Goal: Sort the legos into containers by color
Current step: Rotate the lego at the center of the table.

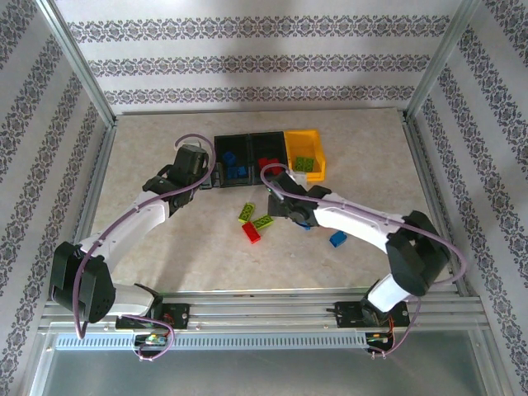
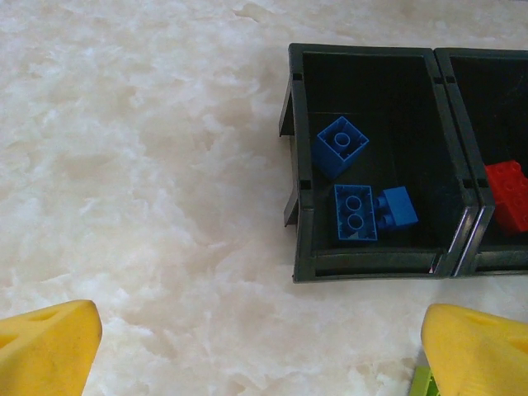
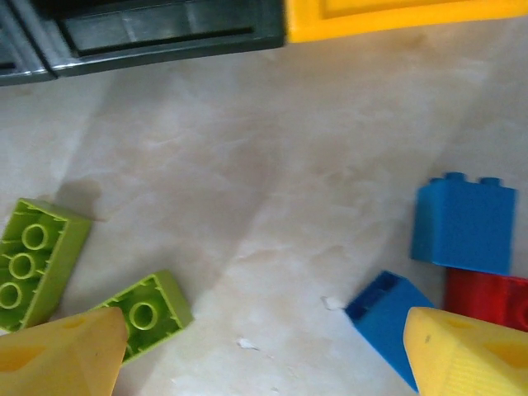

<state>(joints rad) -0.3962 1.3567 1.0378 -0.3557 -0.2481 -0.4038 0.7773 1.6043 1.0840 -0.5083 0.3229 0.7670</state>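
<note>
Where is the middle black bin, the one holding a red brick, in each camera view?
Top external: middle black bin, centre of the row.
Left wrist: middle black bin at the right edge, red brick inside.
Right wrist: middle black bin along the top edge.
Shared landmark: the yellow bin touching its right side, in top external and right wrist.

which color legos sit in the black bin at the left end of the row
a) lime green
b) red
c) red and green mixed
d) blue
d: the left wrist view shows three blue bricks lying inside the left black bin, while the red brick lies in the next black bin beside it.
</note>
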